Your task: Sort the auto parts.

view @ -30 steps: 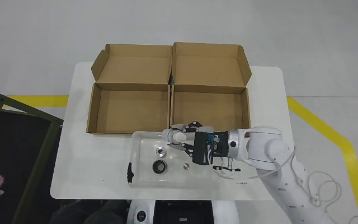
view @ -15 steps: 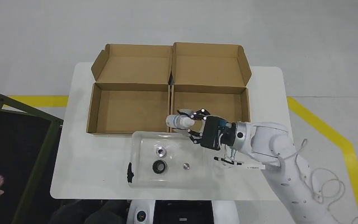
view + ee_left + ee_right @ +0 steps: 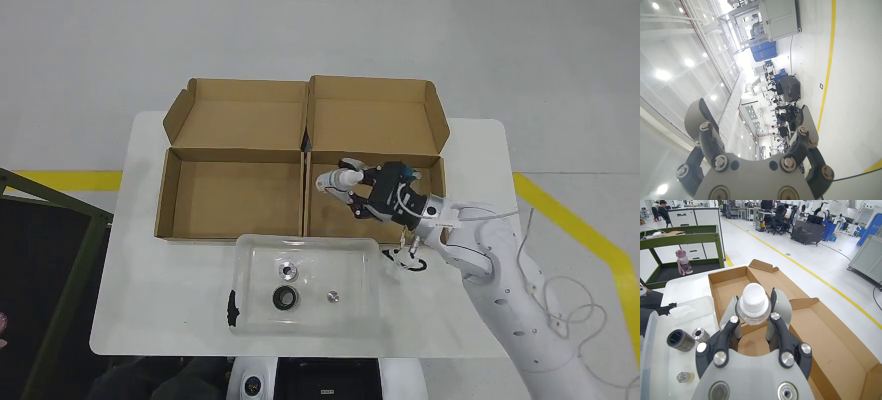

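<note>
My right gripper (image 3: 350, 186) is shut on a white plastic part with a clear flange (image 3: 330, 181), holding it above the left end of the right cardboard box (image 3: 375, 158). The right wrist view shows the white part (image 3: 753, 302) clamped between both fingers, with the box floor (image 3: 753, 345) below. A clear plastic bin (image 3: 240, 290) at the table's front holds a black bearing (image 3: 286, 297), a metal sleeve (image 3: 287, 270) and a small pin (image 3: 332, 296). My left gripper (image 3: 751, 113) is open with nothing in it and points out into the room.
The left cardboard box (image 3: 230, 195) stands open beside the right one, both lids folded back. In the right wrist view, a green cart (image 3: 683, 247) with a pink bottle (image 3: 682, 262) stands beyond the table. Bare table lies to the left of the bin.
My right gripper has lifted the white part from above the bin and carried it back over the right box. The parts in the bin have not moved.
</note>
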Motion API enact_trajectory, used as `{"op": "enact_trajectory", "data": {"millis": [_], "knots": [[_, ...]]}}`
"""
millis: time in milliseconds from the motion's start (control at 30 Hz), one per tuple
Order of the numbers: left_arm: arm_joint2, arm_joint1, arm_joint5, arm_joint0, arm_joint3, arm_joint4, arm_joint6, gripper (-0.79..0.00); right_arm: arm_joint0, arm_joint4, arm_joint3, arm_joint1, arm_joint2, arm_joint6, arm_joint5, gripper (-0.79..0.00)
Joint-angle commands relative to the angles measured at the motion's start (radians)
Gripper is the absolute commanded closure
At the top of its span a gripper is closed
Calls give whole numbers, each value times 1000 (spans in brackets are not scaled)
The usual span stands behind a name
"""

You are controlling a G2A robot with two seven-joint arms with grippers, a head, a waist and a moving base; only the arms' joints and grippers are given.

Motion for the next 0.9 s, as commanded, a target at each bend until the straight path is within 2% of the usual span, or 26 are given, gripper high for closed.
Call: {"op": "enact_trajectory", "data": {"millis": [0, 867], "knots": [[0, 0, 0, 0, 0, 0, 0, -785, 13, 16, 35, -2, -8, 0, 1, 0], [0, 0, 0, 0, 0, 0, 0, -785, 223, 76, 422, -49, -141, 58, 23, 0]]}}
